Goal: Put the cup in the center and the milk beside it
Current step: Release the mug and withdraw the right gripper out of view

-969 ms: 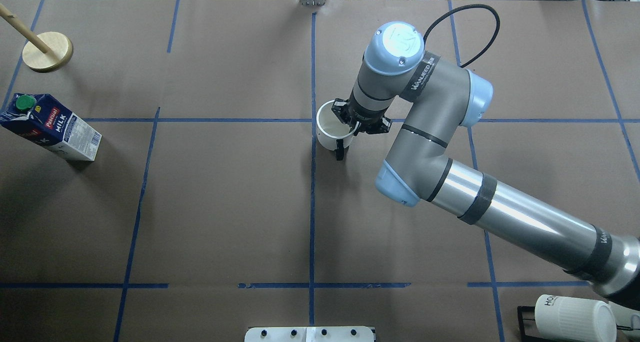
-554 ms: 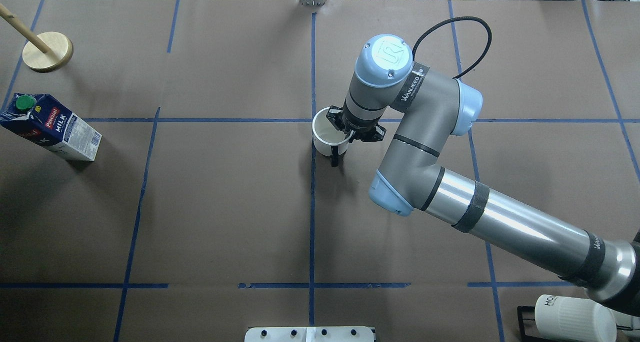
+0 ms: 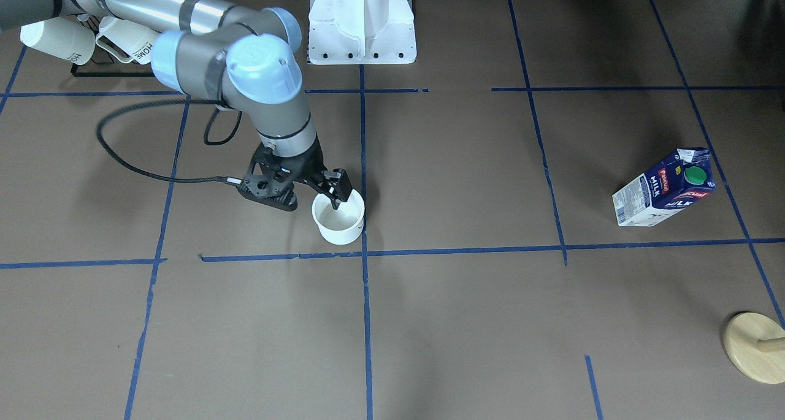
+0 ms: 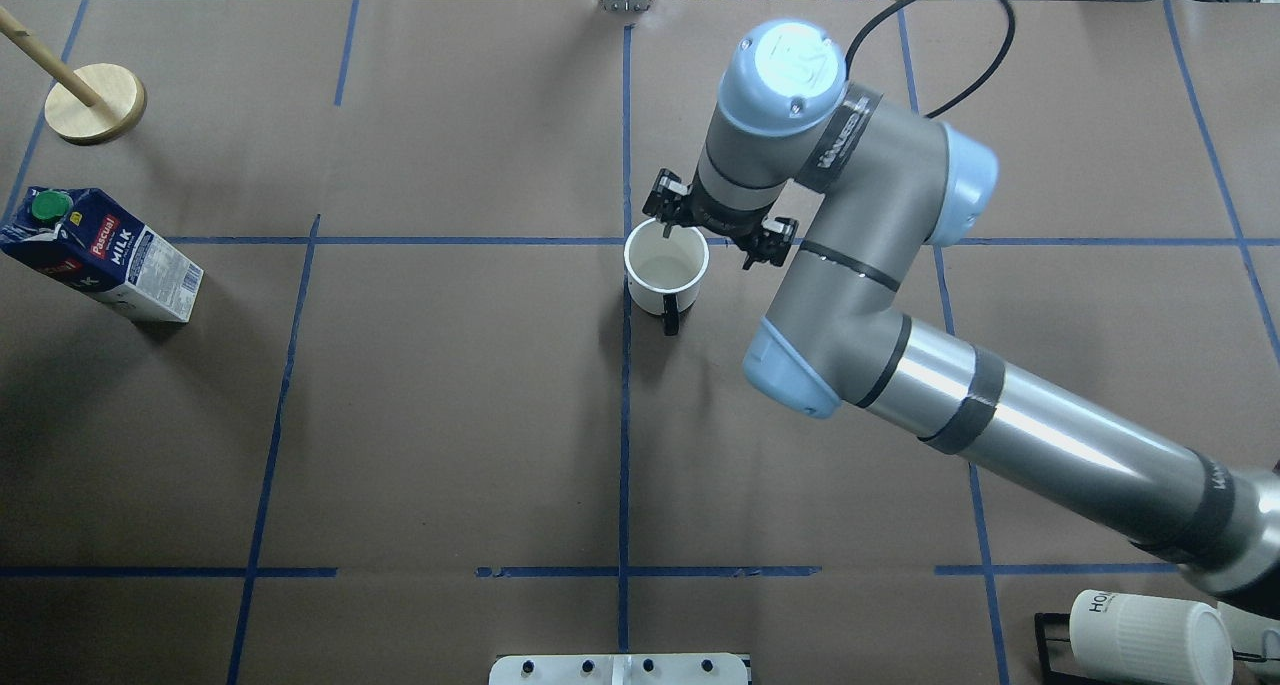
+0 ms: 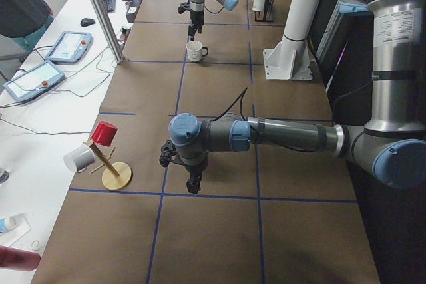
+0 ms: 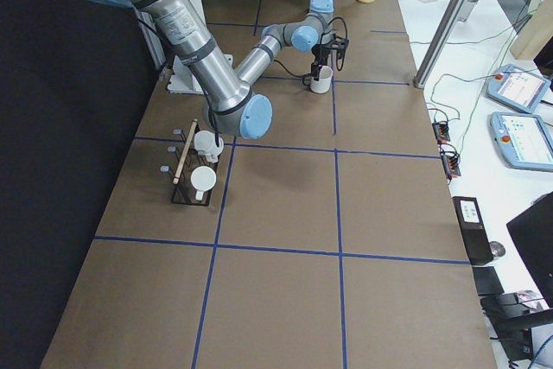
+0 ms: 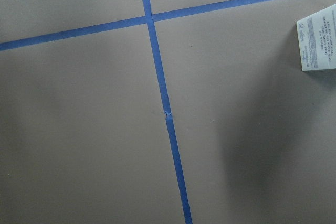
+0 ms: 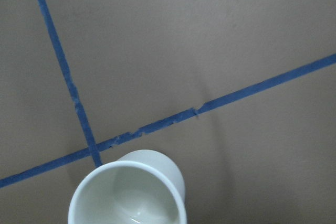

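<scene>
Left wrist-mounted: just one corner of milk (image 7: 320,40).

The right arm (image 4: 1080,460) is a polished silver tube between grey joint housings, each closed by a rounded pale-blue cap (image 4: 785,60). The tube is ringed by black bands (image 4: 962,415), and one near the wrist carries white lettering (image 4: 838,137). A thin black cable (image 4: 1014,37) runs to the wrist, above black skeletal jaws. The left arm (image 5: 293,136) shows the same silver, grey and blue.
</scene>
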